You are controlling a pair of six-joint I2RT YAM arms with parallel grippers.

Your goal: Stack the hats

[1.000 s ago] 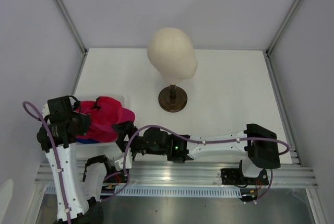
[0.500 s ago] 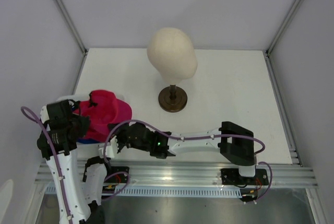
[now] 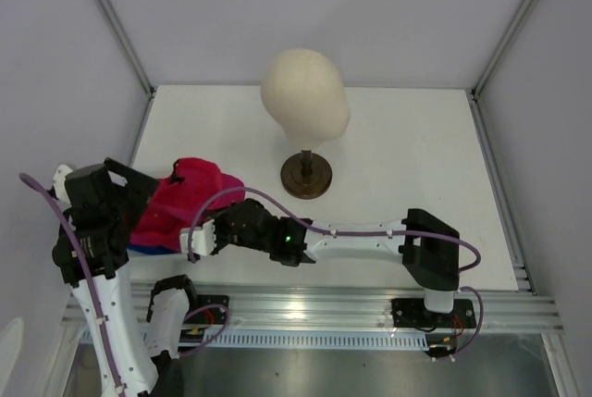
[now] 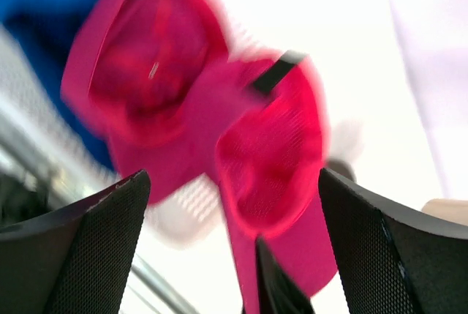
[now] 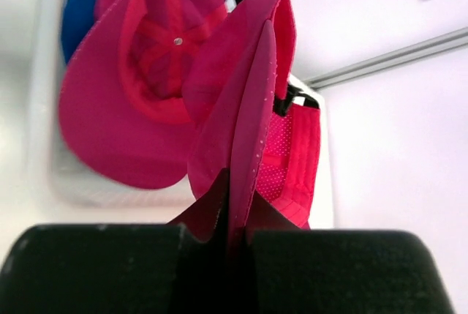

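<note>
- The right end effector (image 5: 232, 208) is closed tight on the brim edge of a magenta cap (image 5: 252, 87), with the fabric pinched between its two fingers.
- That cap rises straight out from the end effector with its brim on edge. Its dotted inner crown and black back strap (image 5: 292, 98) lie to the right of the fingers.
- Just beyond the pinched brim and to its left is a second magenta cap (image 5: 121, 109). Its hollow inside faces the end effector and its brim is nearest to it.
- Farther out on that left side, a royal blue cap (image 5: 77, 14) shows from under the second one.
- Both of these caps rest in a white mesh basket (image 5: 88, 195), whose pale near edge sits just ahead of the fingers.
- The left end effector (image 4: 232, 175) has its jaws spread wide and grips nothing. The magenta caps lie ahead of it, apart from both fingers, though this view is blurred.
- Seen from above, the two end effectors flank the pile, the left one on its left and the right one at its near right.
- Well beyond the right end effector on the worktop (image 3: 416, 166), a cream mannequin head (image 3: 305, 96) stands on a brown stand (image 3: 306, 177), apart from the caps.
</note>
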